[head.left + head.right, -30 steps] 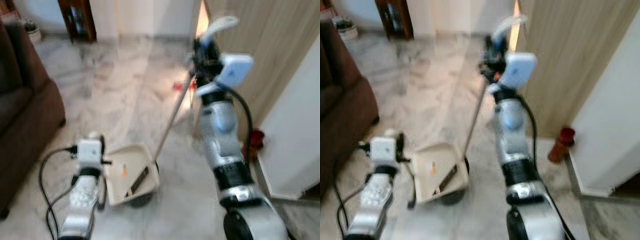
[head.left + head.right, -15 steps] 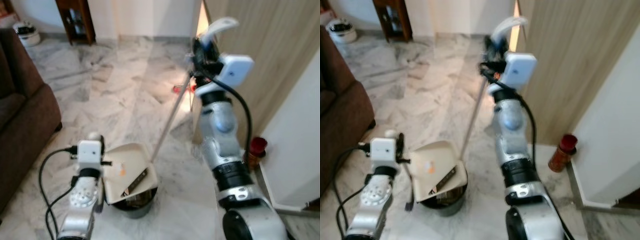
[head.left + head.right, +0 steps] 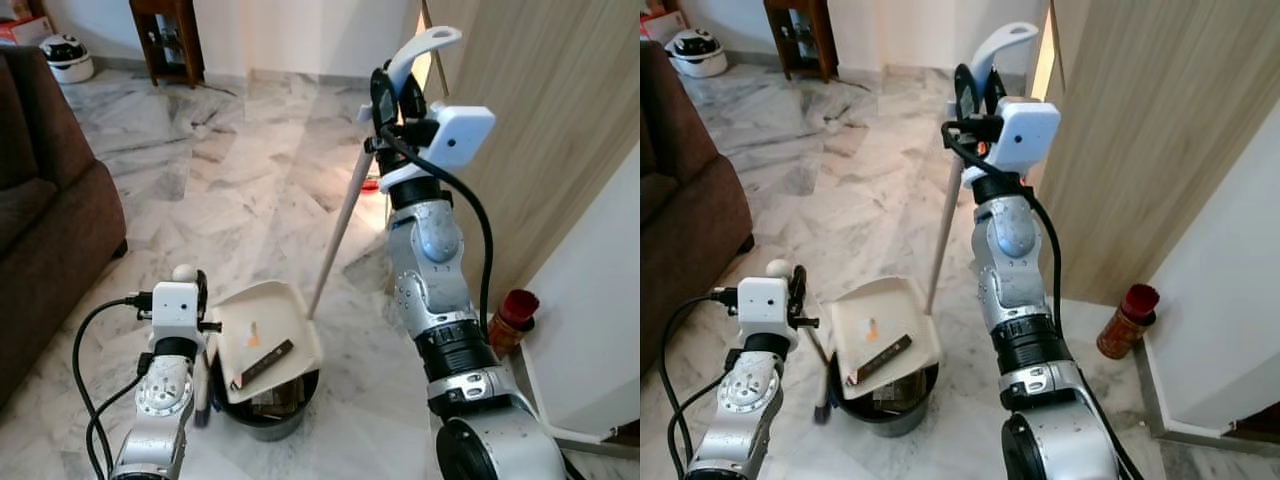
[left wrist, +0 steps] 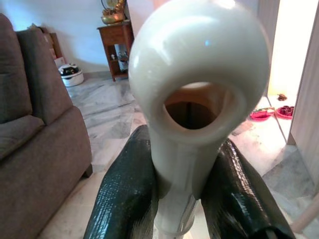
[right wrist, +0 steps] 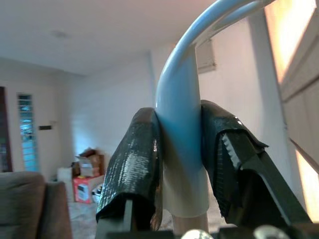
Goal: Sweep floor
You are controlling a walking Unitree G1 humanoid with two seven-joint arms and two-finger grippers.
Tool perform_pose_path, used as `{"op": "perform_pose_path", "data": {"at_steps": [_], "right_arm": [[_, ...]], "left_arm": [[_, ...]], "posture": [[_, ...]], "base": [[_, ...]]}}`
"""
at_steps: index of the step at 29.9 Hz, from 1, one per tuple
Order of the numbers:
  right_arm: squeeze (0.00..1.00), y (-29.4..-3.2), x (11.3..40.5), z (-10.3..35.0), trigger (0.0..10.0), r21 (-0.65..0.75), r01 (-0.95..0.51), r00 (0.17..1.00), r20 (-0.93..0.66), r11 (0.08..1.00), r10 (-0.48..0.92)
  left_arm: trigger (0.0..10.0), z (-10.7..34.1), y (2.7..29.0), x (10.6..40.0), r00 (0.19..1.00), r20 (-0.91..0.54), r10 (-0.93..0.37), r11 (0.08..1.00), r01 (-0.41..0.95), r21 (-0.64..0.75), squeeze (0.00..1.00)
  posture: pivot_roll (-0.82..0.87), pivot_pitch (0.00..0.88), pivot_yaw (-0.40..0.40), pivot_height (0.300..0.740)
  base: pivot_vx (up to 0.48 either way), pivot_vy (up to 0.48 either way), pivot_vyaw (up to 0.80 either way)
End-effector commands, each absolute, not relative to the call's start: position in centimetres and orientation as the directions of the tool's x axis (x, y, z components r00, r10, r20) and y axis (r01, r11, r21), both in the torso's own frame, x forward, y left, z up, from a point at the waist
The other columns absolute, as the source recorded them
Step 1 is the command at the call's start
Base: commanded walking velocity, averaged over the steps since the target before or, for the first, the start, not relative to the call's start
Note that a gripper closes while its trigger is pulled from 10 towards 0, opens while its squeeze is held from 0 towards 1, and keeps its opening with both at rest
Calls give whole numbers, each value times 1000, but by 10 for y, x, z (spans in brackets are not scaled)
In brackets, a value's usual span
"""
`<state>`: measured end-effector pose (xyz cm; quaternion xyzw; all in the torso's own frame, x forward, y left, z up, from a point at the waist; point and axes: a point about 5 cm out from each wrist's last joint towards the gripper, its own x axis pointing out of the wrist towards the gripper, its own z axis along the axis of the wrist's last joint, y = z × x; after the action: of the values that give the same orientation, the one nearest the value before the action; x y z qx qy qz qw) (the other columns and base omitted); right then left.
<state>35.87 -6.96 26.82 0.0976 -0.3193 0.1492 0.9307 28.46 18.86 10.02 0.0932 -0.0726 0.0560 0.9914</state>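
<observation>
From the head views, the right hand [image 3: 392, 92] is up high and squeezes the pale blue-white curved handle [image 3: 425, 47] of a long wooden-stick dustpan. The cream plastic dustpan tray [image 3: 262, 338] now sits tilted over the round dark bin [image 3: 268, 408] on the grey marble floor [image 3: 250, 190]. One second ago the tray hid most of the bin, and half a second ago it was partly over it. A small orange scrap [image 3: 251, 335] and a dark flat strip [image 3: 263, 364] lie on the tray. The left hand [image 3: 198, 300] is low, just beside the tray. The pictures are sharp now; before they were blurry. A brown sofa [image 3: 45, 220] stands on the left, and a red-topped bottle [image 3: 512, 318] stands by the wall on the right.

In the left wrist view, the left hand's two black fingers [image 4: 127, 196] are closed on a cream plastic handle with a round hole [image 4: 198, 104].

In the right wrist view, the right hand's fingers [image 5: 133, 162] press tight on both sides of the pale curved handle.
</observation>
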Motion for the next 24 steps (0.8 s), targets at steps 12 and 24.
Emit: {"op": "perform_pose_path", "data": {"at_steps": [12, 24], "right_arm": [[0, -49, 330, 299, 10000, 3, -405, 582, 772, 914, 255], [0, -33, 303, 310, 10000, -103, -351, 461, 846, 931, 268]], "left_arm": [[10000, 112, 185, 286, 971, 224, 80, 977, -121, 177, 0], [10000, 112, 182, 286, 972, 225, 66, 975, -111, 193, 0]], "posture": [[29, 0, -32, 740], [24, 1, -37, 740]], "base": [[0, 0, 0], [0, 0, 0]]}}
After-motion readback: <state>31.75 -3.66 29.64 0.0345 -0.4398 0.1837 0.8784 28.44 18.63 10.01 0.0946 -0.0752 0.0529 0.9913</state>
